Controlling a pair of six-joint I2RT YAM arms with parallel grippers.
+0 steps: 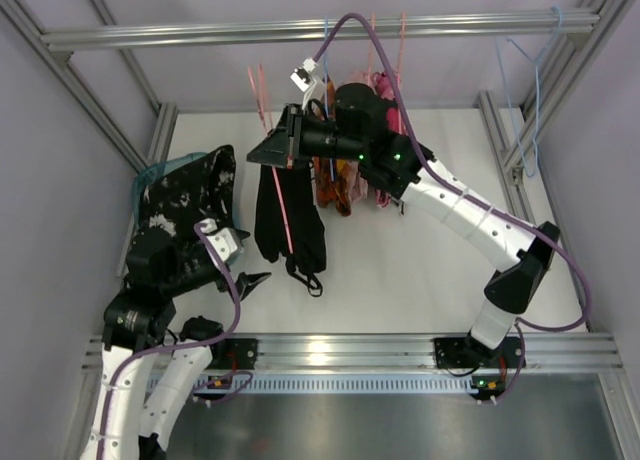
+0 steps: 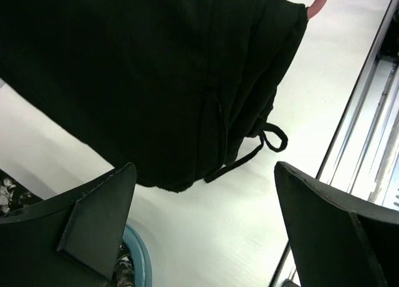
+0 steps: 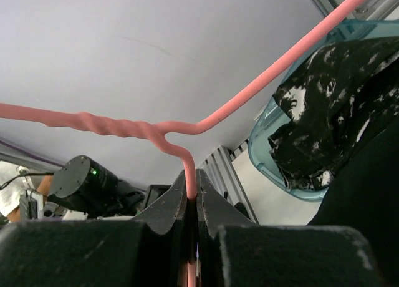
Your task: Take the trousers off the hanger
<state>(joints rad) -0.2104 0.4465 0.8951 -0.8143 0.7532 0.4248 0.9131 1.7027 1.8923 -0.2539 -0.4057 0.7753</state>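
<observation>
Pink wire hanger (image 3: 118, 126) pinched by right gripper (image 3: 192, 190) | plain black cloth trousers (image 1: 303, 225) on it | left gripper (image 2: 204, 178) gaping, empty

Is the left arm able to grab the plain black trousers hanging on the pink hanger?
Probably yes. The left gripper is wide open, with the bottom of the plain black trousers right ahead of it and nothing between. The right gripper is shut on the pink hanger, holding them up.
</observation>
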